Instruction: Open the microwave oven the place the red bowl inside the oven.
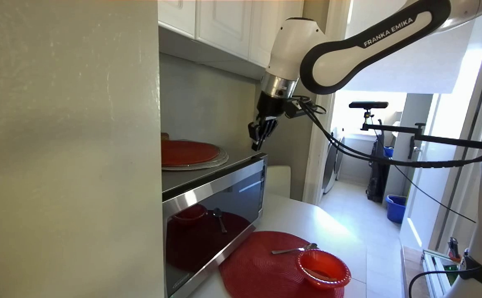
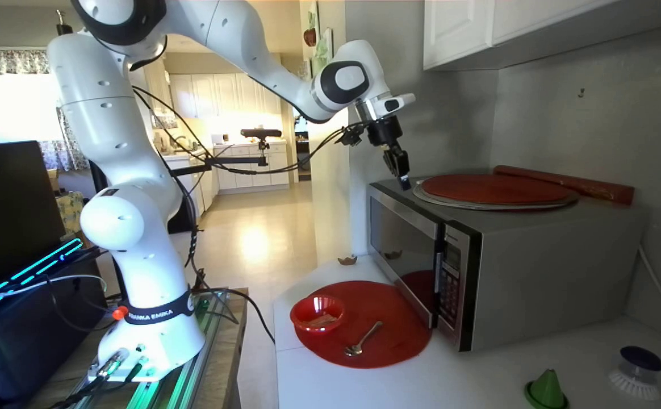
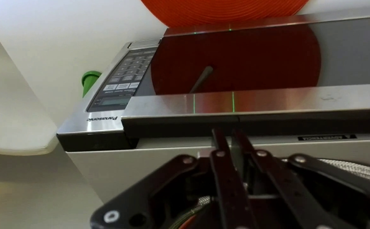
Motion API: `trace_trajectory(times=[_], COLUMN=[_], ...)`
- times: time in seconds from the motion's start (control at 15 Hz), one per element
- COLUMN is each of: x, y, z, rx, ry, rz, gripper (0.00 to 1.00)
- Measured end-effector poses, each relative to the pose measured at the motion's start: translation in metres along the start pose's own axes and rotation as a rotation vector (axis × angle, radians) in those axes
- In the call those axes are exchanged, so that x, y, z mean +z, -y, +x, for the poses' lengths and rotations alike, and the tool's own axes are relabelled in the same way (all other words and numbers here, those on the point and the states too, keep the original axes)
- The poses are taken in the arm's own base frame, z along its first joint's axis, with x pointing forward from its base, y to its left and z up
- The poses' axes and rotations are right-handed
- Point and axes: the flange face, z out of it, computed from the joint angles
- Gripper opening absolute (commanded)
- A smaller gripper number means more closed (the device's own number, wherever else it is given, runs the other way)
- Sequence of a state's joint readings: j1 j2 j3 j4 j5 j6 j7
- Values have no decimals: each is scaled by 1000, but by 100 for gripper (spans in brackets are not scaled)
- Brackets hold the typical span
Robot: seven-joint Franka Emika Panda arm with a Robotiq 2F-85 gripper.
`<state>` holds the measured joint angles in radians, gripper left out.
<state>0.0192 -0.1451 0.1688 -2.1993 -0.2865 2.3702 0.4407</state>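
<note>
While the red bowl (image 2: 317, 303) holds something pale (image 2: 322, 321), the barely parted gripper (image 3: 226, 131) hangs near the microwave oven (image 2: 501, 267).

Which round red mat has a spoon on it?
The mat on the counter, under the spoon, with the red bowl at its edge; the other red mat tops the stack on the microwave oven.

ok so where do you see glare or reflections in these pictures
In an exterior view, the microwave oven mirrors the red bowl and spoon; in an exterior view, the window is washed out and the floor shines; in the wrist view, two green streaks cross the oven's nearer steel bar.
</note>
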Motion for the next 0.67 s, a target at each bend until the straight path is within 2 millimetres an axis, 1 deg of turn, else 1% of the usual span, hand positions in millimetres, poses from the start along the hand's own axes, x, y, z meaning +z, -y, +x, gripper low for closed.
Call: trace_trajectory(times=[0.13,0.47,0.67], x=[4,19,20], y=[-1,-12,-12], z=[3,11,12], rx=[-7,-26,-27], ry=[-15,-56,-58], rz=[2,-30,-30], gripper=[0,1,1])
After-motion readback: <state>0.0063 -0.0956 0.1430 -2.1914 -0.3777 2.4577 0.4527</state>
